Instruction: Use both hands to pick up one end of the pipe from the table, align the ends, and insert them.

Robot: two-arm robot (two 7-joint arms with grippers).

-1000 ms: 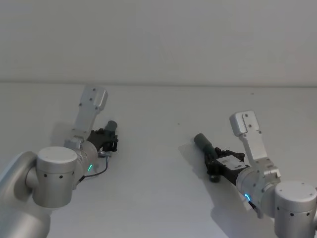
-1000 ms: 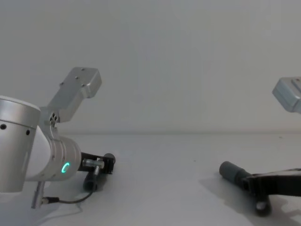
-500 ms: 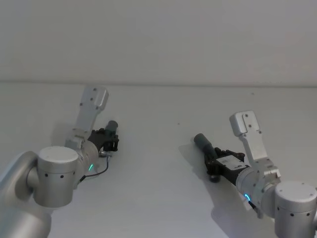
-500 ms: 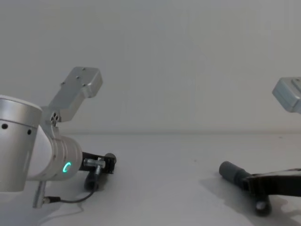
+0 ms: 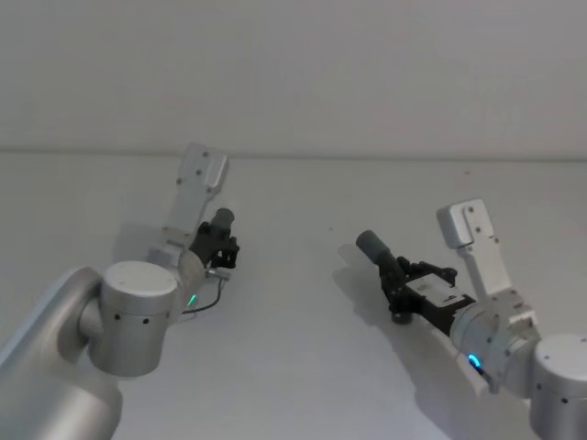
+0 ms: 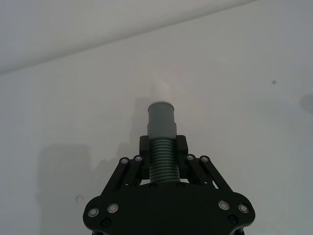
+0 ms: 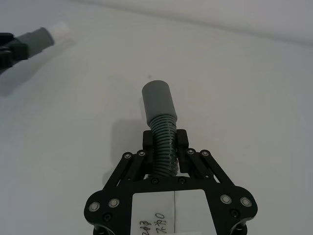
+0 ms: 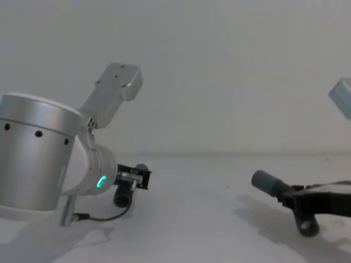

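Two pipe pieces, well apart: left pincer [image 6: 163, 152] clamps the white-spigot piece [image 6: 161, 118]; right pincer [image 7: 165, 143] clamps the plain-collar piece [image 7: 159, 105].

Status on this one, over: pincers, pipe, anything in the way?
Left pincer shut on left pipe piece, white spigot forward. Right pincer shut on right pipe piece. Ends far apart, unaligned. Nothing seen between them.

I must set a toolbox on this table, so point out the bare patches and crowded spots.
The matte white table is bare in the strip between the black left claw, shut on its dark grey ribbed tube piece, and the black right claw, shut on the other grey tube piece; also bare behind both, toward the wall. Crowded around each arm.
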